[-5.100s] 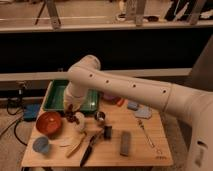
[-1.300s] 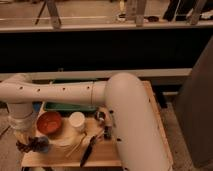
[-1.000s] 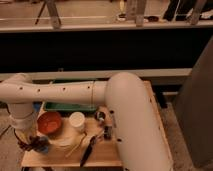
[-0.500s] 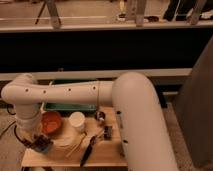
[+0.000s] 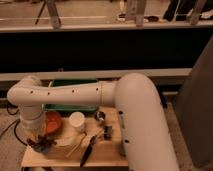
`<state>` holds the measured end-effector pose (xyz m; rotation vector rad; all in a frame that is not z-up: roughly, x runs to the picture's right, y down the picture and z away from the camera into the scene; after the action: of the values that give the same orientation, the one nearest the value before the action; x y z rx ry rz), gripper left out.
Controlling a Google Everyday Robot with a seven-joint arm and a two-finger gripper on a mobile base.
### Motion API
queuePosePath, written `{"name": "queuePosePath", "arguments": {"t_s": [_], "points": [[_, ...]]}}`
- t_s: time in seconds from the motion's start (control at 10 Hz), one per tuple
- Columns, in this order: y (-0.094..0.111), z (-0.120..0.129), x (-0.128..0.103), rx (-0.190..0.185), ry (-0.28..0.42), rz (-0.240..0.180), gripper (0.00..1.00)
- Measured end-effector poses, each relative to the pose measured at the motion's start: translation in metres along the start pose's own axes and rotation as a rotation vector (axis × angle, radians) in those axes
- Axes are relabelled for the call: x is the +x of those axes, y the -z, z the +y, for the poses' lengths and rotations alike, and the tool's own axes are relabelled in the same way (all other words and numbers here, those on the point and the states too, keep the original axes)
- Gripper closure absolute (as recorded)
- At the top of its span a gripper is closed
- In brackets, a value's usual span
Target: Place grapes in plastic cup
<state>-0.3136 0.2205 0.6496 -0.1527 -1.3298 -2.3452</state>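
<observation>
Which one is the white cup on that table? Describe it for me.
Start at the green tray at the wooden table's back edge. Just in front stands the white cup, right of the red-orange bowl; the gripper is lower left. It is the only tall, pale upright container.

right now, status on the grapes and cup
End effector low at table's front-left corner. Dark cluster there, likely grapes. Blue cup partly visible beneath it. Red bowl and white cup close by.

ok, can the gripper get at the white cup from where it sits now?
Not yet; it still holds the grapes. The gripper is low at the table's front-left corner, with the white cup just to its right, upright, top uncovered. The red-orange bowl and a dark, shiny round object stand close alongside.
</observation>
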Motion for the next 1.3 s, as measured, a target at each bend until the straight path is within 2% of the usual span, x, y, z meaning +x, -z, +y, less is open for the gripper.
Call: {"name": "queuePosePath", "arguments": {"t_s": [0.1, 0.2, 0.8, 1.1, 1.3], "points": [[-0.001, 0.0, 0.001, 0.008, 0.005, -0.008, 0.89], [-0.001, -0.001, 0.003, 0.013, 0.006, -0.015, 0.81], [-0.007, -0.008, 0.014, 0.01, 0.001, -0.036, 0.23], [-0.007, -0.002, 0.014, -0.002, -0.039, -0.035, 0.2], [-0.007, 0.004, 0.015, -0.017, -0.106, -0.049, 0.2]]}}
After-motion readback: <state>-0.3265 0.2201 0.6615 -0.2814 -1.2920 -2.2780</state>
